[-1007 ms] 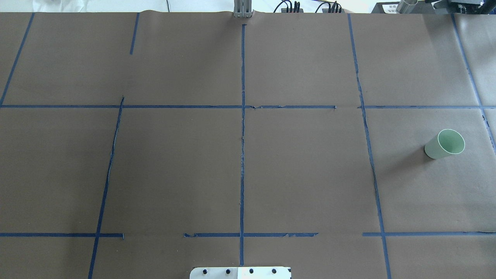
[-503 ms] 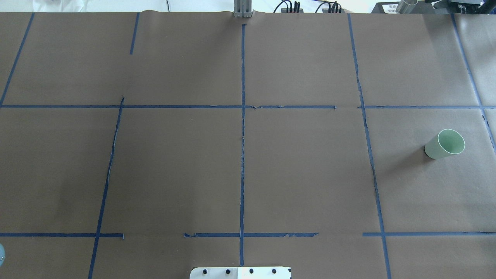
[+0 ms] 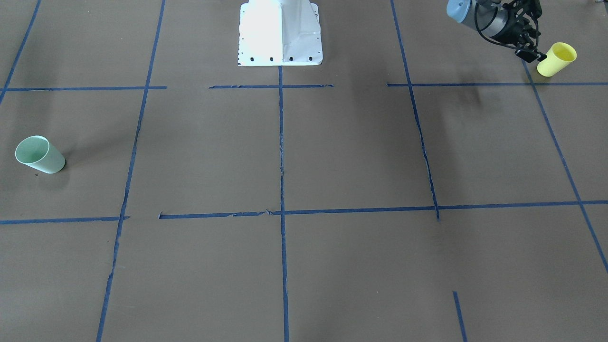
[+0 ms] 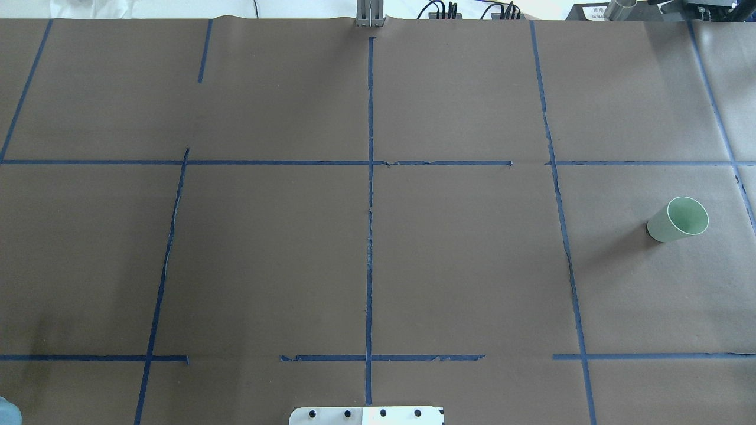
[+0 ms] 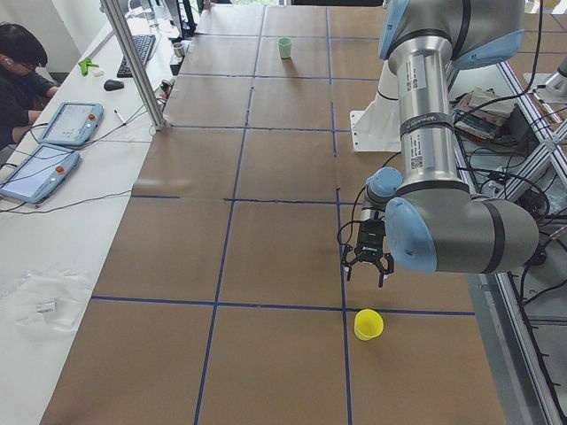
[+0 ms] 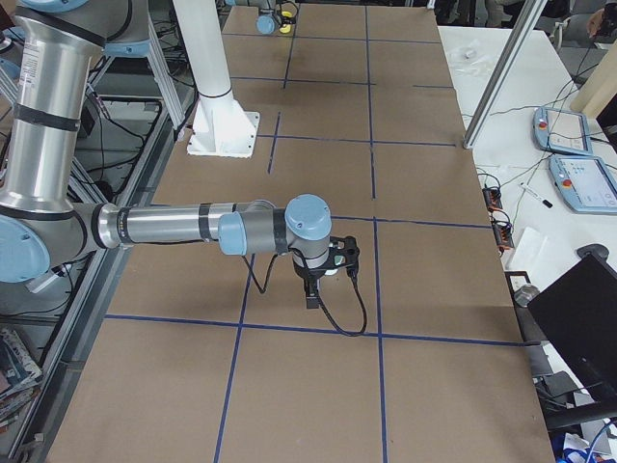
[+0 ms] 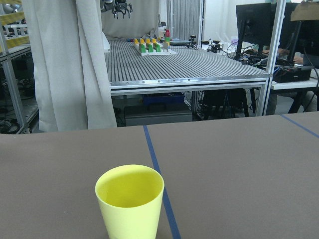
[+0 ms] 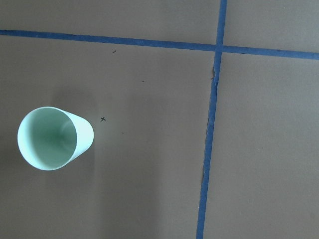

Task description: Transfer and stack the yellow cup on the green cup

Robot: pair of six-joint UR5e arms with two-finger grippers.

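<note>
Jaws of the left gripper [image 5: 368, 273] spread, yellow cup [image 5: 368, 324] upright just beyond their tips, outside the gap

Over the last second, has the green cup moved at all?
No. In the overhead view the green cup stands at the same spot, right of the long blue tape line, upright as before.

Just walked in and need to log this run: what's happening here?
The robot's left gripper hovers open just short of the yellow cup, which stands upright and untouched near the left end of the table. The green cup stands alone toward the right end. Nothing is grasped or stacked yet.
</note>
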